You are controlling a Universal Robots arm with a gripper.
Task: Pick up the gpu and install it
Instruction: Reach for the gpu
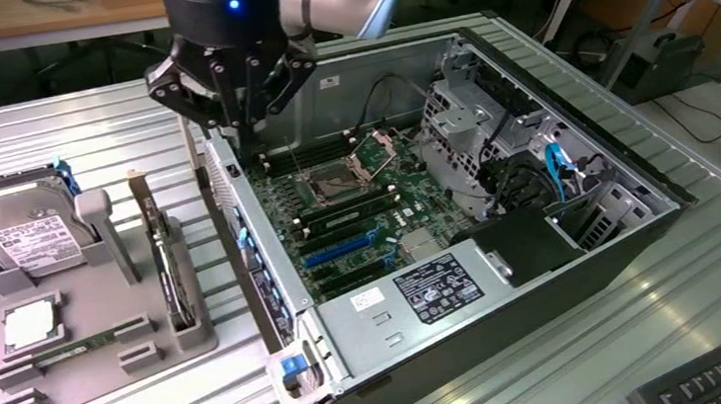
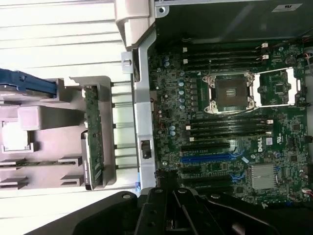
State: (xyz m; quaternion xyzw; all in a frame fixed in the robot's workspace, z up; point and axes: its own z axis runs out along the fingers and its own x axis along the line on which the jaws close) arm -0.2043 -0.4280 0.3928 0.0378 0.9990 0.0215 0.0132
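end effector (image 1: 243, 122) above the case (image 1: 541, 279) rear wall, gpu (image 1: 169, 270) standing in the tray (image 1: 86, 367)

exterior view: the end effector hangs at 12 o'clock, holding nothing, its fingers shut together. the gpu stands on edge in a tray slot at about 8 o'clock from it, just beside the open case, with the hard drive (image 1: 27, 239) at 9 o'clock on the surface (image 1: 89, 129). wrist view: the gpu (image 2: 93, 137) sits edge-up in the tray (image 2: 54, 127), beside the case wall (image 2: 144, 112); the board (image 2: 220, 132) lies inside, and the end effector (image 2: 171, 210) is near that wall.
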